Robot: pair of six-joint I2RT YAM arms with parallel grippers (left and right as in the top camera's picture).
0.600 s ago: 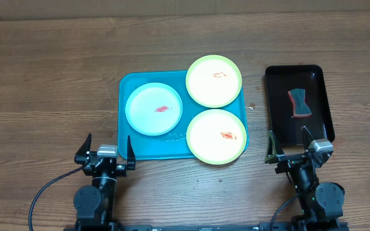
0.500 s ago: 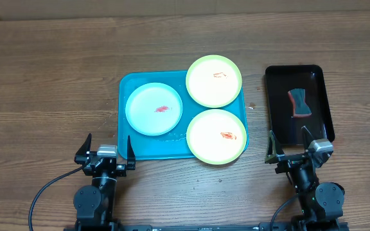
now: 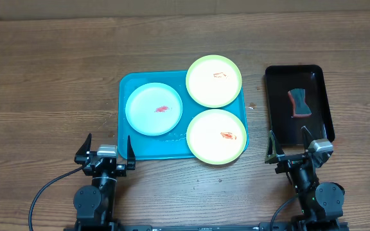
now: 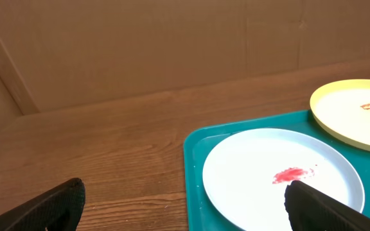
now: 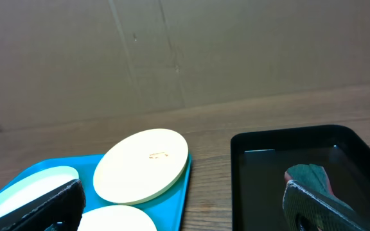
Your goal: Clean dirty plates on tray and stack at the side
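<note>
The turquoise tray [image 3: 135,149] lies mid-table with three plates on it. A pale blue-white plate [image 3: 153,109] with a red smear is at its left. A yellow-green rimmed plate [image 3: 214,80] sits at the back right, another [image 3: 216,136] at the front right, each with an orange smear. My left gripper [image 3: 106,153] is open and empty, just left of the tray's front left corner. My right gripper [image 3: 291,149] is open and empty, right of the tray's front. The left wrist view shows the pale plate [image 4: 281,176]; the right wrist view shows the back plate [image 5: 143,163].
A narrow black tray [image 3: 279,122] stands right of the turquoise tray, holding a red and green sponge [image 3: 298,103]. It shows in the right wrist view too [image 5: 262,173]. A cardboard wall rises behind the wooden table.
</note>
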